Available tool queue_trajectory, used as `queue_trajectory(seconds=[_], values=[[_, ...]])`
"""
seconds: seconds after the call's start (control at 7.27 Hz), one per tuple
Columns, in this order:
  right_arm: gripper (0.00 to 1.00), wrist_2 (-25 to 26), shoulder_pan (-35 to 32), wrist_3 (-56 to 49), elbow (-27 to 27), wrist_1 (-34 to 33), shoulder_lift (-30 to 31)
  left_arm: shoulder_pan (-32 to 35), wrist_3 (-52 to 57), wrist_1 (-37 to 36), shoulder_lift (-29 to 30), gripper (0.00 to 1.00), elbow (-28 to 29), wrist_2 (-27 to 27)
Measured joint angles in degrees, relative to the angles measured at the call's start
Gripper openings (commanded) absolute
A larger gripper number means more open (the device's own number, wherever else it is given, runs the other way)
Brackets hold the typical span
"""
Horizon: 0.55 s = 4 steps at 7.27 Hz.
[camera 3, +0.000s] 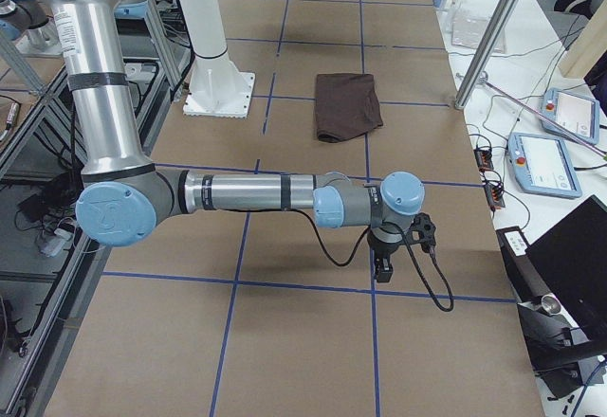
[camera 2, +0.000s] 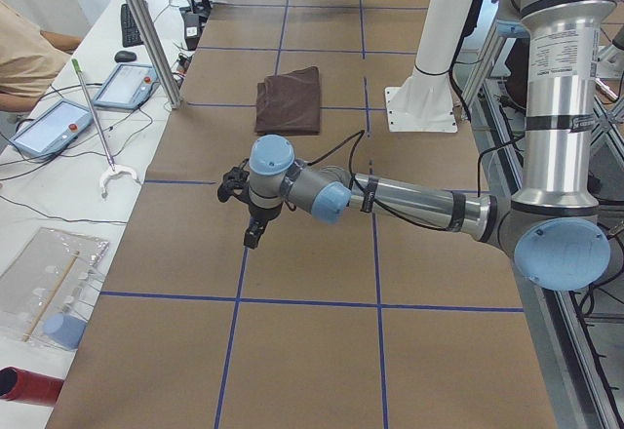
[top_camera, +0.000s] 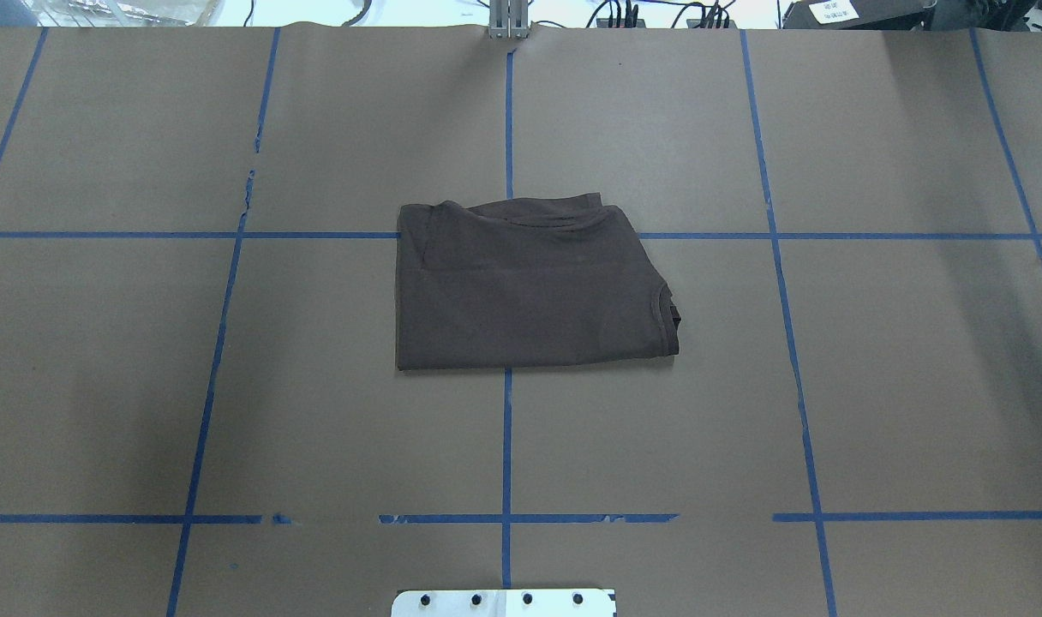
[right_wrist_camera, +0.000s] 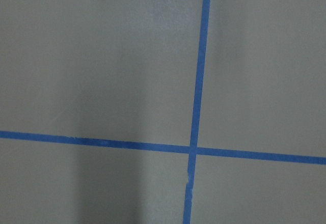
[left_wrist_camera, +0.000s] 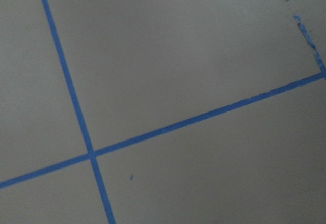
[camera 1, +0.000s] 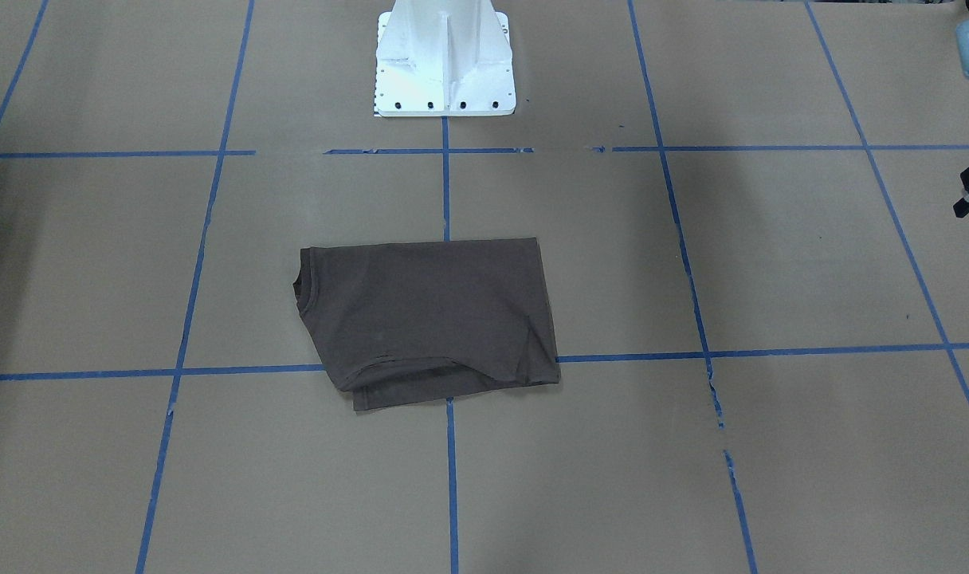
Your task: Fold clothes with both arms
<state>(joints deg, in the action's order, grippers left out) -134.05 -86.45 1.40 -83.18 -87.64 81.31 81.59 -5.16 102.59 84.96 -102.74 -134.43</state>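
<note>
Front-facing view: the dark brown T-shirt lies in a compact folded rectangle on the brown paper table, straight out in front of the white pedestal base and well apart from it. Its ribbed collar points to the robot's right. Along the edge farthest from the pedestal an under layer peeks out. A black sliver at the frame edge on the left arm's side may be a gripper; too little shows to say.

Overhead view: only the shirt shows beyond the pedestal's plate, with no arm over it.

Left-end view: the left gripper hangs over bare paper, far out from the pedestal on the robot's left. I cannot tell whether its jaws are spread or pressed together.

Right-end view: the right gripper hangs likewise on the pedestal's other side; its jaws cannot be told either.

Both wrist views show only paper and blue tape lines.

The folding looks essentially done. Any tidying should pinch only that stray under layer and lift little, so the stack is not dragged.
</note>
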Motion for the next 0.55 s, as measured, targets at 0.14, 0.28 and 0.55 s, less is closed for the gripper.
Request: queue_trajectory(seconds=[0.14,0.28,0.55], values=[[1.0,-0.1,-0.1,-0.4,-0.3,-0.3,0.4,0.4,0.4,-1.0,-0.6,1.0,0.3,-1.0],[1.0,-0.3,-0.2,-0.5,-0.4,-0.4,0.7,0.6,0.6,-1.2,-0.9,1.0,0.6,-1.7],[1.0,-1.0,-0.2,-0.5,-1.5,-0.4,1.7,0.7,0.4,-1.2,-1.4,1.0,0.5,-2.2]])
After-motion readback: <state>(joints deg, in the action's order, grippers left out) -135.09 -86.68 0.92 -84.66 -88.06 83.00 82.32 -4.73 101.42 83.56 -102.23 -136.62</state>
